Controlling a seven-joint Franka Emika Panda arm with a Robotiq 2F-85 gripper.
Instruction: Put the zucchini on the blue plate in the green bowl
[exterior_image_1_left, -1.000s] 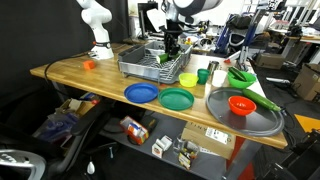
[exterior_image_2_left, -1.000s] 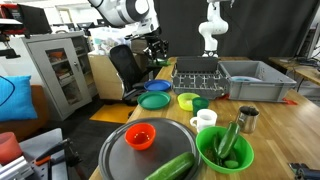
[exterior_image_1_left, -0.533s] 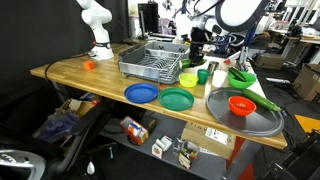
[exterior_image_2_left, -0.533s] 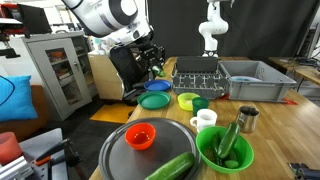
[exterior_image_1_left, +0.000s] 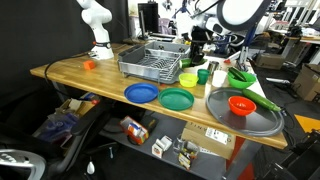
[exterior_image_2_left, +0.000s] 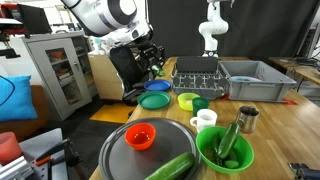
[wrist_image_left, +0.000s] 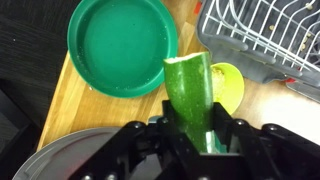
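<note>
We see the gripper (wrist_image_left: 190, 138) clamped on the zucchini (wrist_image_left: 188, 90), pale cut end sticking out. It hangs over the dark-green plate (wrist_image_left: 120, 45) and yellow bowl (wrist_image_left: 228, 85), near the dish rack (wrist_image_left: 265, 35).

Both exterior views are small and soft, and fine detail is smeared. The light is bright and even, as from overhead (no lamp itself shows). The wooden bench (exterior_image_1_left: 70, 72) top reads warm and well lit, while the space beneath it sinks into deep shadow. Shadows under the dishes on top are faint and short.

The wrist view is sharper in the middle distance than up close. The tool (wrist_image_left: 195, 140) along the bottom edge is almost black, its shapes lost in underexposure. The zucchini (wrist_image_left: 190, 95) sits near the lens and looks slightly blurred, its pale cut end bright. The dark-green plate (wrist_image_left: 120, 45) carries a dull sheen, and the white dish rack (wrist_image_left: 270, 35) wires verge on washed out.
</note>
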